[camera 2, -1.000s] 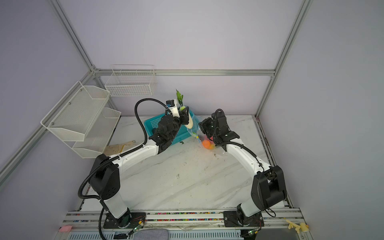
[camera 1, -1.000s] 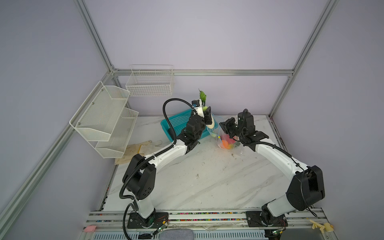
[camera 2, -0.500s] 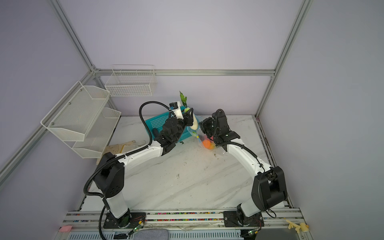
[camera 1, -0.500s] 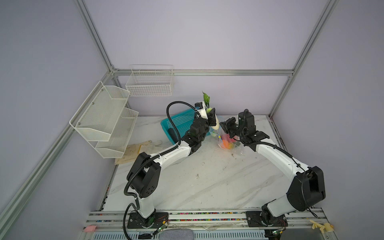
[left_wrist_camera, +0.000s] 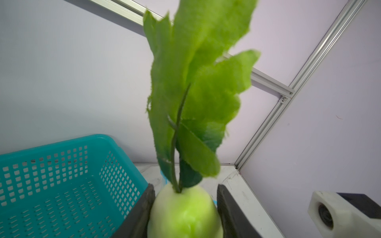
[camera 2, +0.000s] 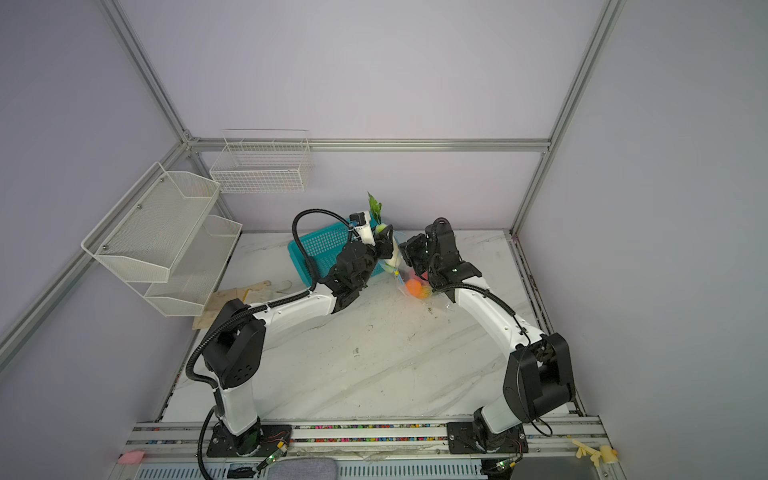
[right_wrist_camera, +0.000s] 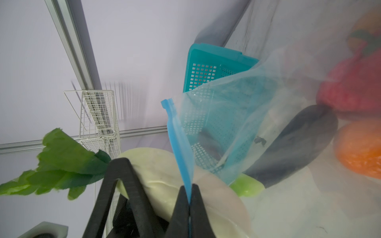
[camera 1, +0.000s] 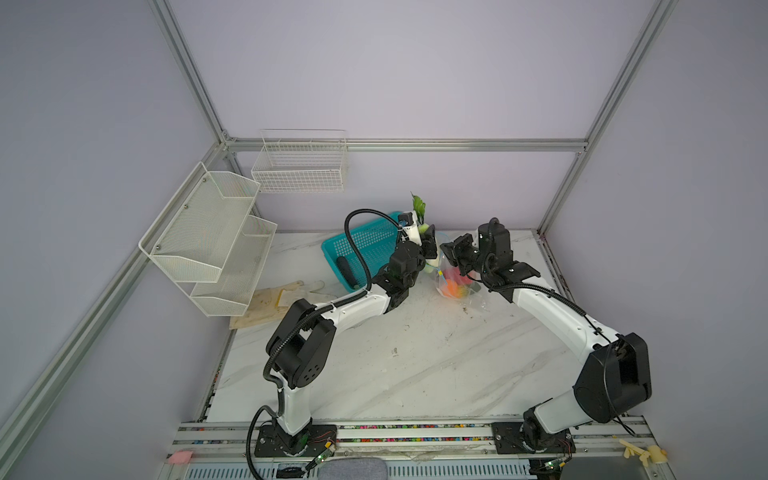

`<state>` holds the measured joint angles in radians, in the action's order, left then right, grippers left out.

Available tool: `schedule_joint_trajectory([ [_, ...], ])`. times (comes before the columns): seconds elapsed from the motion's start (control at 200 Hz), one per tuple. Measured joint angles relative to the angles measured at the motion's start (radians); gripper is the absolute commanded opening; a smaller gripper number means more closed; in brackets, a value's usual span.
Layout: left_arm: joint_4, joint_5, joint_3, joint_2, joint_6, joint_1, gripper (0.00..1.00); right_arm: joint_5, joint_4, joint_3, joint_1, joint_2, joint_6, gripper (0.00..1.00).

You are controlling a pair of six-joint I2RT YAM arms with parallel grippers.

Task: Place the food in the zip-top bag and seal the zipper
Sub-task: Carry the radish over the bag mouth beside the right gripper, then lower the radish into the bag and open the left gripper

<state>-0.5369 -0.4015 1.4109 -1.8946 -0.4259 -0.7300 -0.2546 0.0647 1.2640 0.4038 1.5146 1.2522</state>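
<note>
Along the near edge of the bench (camera 1: 415,374) we see both arm bases on the rail, with a pink scrap (camera 1: 180,457) beside the near left corner. The middle of the marble carries only scuffs. At the left edge a pale glove (camera 1: 303,287) lies on a tan board (camera 1: 253,309), below a white mesh shelf (camera 1: 208,241) fixed to the side wall. Toward the far edge a teal basket (camera 1: 332,259) sits just behind the left arm, whose black cable arcs over it. A wire basket (camera 1: 299,166) hangs on the back wall.

The left gripper (left_wrist_camera: 185,204) clamps the white radish (right_wrist_camera: 148,164) from both sides and holds it clear of the bench. Its green leaves (left_wrist_camera: 195,82) point upward. The radish is close against the mouth of the zip-top bag (camera 1: 469,301); we cannot tell whether it is inside yet.

The right gripper (right_wrist_camera: 188,197) has its jaws pressed together on the zipper (right_wrist_camera: 179,140), a light-blue strip, and holds that edge raised.

The bag stands near the far right of the bench, between the two grippers. It is clear and crinkled. Inside we see an orange (right_wrist_camera: 360,148), a dark eggplant (right_wrist_camera: 294,144), a red piece (right_wrist_camera: 350,86) and a green-yellow cucumber (right_wrist_camera: 247,186).
</note>
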Motion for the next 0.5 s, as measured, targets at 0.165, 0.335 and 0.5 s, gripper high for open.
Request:
schedule_joint_trajectory([
  [0.165,0.0,-0.007,0.0,-0.002,0.002,-0.007,0.48,-0.002,-0.001,0.0,0.0,0.0,0.0,0.0],
  [0.335,-0.001,-0.007,0.0,-0.005,0.002,-0.017,0.51,-0.004,-0.001,0.0,-0.002,0.0,0.001,0.0],
  [0.5,-0.001,-0.007,0.0,-0.013,0.004,-0.035,0.54,-0.008,-0.001,0.0,-0.005,0.0,0.005,0.0],
])
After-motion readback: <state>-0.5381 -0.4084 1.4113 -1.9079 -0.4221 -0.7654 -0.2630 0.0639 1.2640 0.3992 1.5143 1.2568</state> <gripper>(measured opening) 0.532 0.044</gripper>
